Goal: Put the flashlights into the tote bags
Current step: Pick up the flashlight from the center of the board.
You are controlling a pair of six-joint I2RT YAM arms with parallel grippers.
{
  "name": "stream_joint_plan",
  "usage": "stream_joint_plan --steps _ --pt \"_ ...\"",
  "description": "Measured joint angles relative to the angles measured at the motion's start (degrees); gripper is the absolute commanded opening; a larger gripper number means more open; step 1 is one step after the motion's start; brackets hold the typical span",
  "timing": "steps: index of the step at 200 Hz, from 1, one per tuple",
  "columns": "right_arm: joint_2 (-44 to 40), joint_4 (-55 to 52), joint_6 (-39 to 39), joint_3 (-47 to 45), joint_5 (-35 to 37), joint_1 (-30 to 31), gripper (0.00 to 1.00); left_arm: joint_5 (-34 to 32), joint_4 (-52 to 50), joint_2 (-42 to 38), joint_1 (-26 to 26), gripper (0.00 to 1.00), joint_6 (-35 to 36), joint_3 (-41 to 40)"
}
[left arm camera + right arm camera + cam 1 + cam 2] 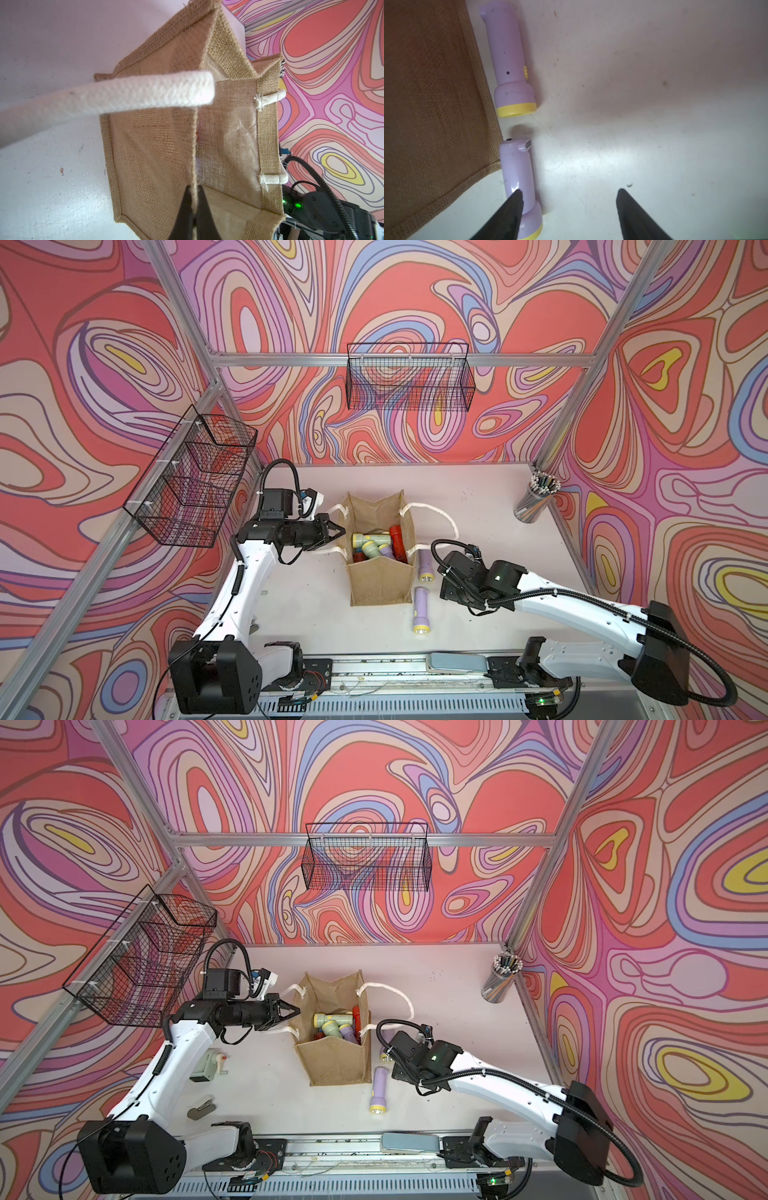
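The tabletop (478, 497) is pale, scuffed and speckled. It sits inside an aluminium frame (374, 360) with walls (415, 290) of swirling red, pink and lilac. Two black wire baskets (409, 377) hang from the frame. A cup of pencils (536, 497) stands in the far corner, well beyond the right gripper (569, 192).

The left gripper (194, 188) is pinched tight on the rim of the bag (153, 145), with burlap caught between its jaws. One white rope handle (135, 93) crosses just beyond its tips. The right gripper stands wide, holds nothing and points down at the tabletop. One of its fingers (508, 214) overlaps the nearer lilac flashlight (517, 166); I cannot tell whether they touch. A second lilac flashlight (508, 58) lies further ahead of that finger. Both lie just beside the bag's wall, on the side away from the left gripper.

Both top views look down into the bag, which the right wrist view does not. Several flashlights (370, 539), green, red and lilac, are piled there just ahead of the left gripper. The top views hide the right gripper's jaws under its wrist, so only the right wrist view shows the gap between them. In a top view, a small pale green device (206, 1067) and a grey clip-like piece (201, 1108) lie behind the left gripper, beside its arm.
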Motion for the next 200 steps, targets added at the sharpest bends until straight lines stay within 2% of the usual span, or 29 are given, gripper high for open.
stream_joint_plan --steps 37,66,85,131,165,200 --pt "7.3 8.96 0.09 -0.24 -6.62 0.07 0.73 0.0 0.0 0.0 0.0 0.04 0.02 0.0" --pt "9.66 13.18 0.42 -0.7 -10.38 0.13 0.71 0.02 0.0 0.0 0.0 0.04 0.02 0.0" --pt "10.19 15.04 0.68 -1.42 -11.93 0.24 0.71 0.0 0.0 0.0 0.0 0.04 0.02 0.0" --pt "15.28 17.0 0.11 -1.01 -13.86 0.26 0.63 0.0 0.0 0.0 0.0 0.04 0.02 0.0" --pt "18.67 16.98 -0.46 0.15 -13.94 0.28 0.55 -0.02 0.0 0.0 0.0 0.04 0.04 0.0" --pt "20.46 16.39 -0.9 1.6 -13.2 0.28 0.32 -0.07 0.0 0.0 0.0 0.04 0.04 0.0"
